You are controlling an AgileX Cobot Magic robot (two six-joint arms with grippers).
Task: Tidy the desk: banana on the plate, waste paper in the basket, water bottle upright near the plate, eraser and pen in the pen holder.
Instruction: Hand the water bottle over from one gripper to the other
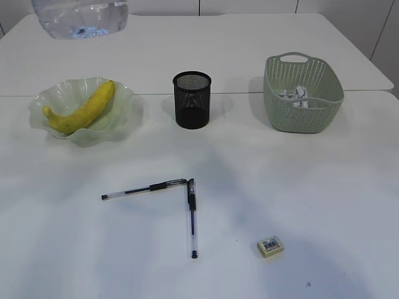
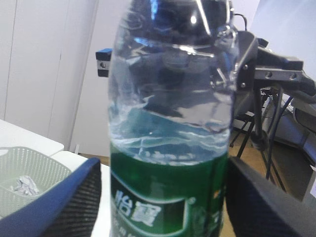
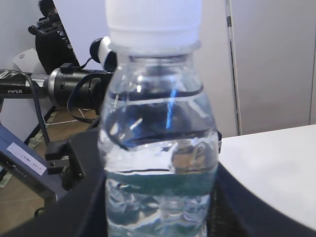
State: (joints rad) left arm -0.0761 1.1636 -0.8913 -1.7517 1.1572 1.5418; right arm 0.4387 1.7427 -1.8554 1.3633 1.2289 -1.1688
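The water bottle [image 1: 80, 18] hangs in the air above the far left of the desk [image 1: 299, 199]; only its clear base shows in the exterior view. My right gripper [image 3: 158, 202] is shut on the water bottle [image 3: 158, 123] below its white cap. My left gripper [image 2: 163, 192] stands open round the green label of the water bottle [image 2: 168, 98], with a gap at the left finger [image 2: 64, 202]. The banana [image 1: 84, 109] lies in the plate [image 1: 128, 106]. Two pens [image 1: 144, 189] [image 1: 192, 218] and the eraser [image 1: 270, 246] lie on the desk. The pen holder [image 1: 192, 99] stands at mid back.
The basket [image 1: 303, 93] stands at the back right with waste paper [image 1: 294, 96] inside; the basket [image 2: 29, 173] also shows in the left wrist view. Neither arm shows in the exterior view.
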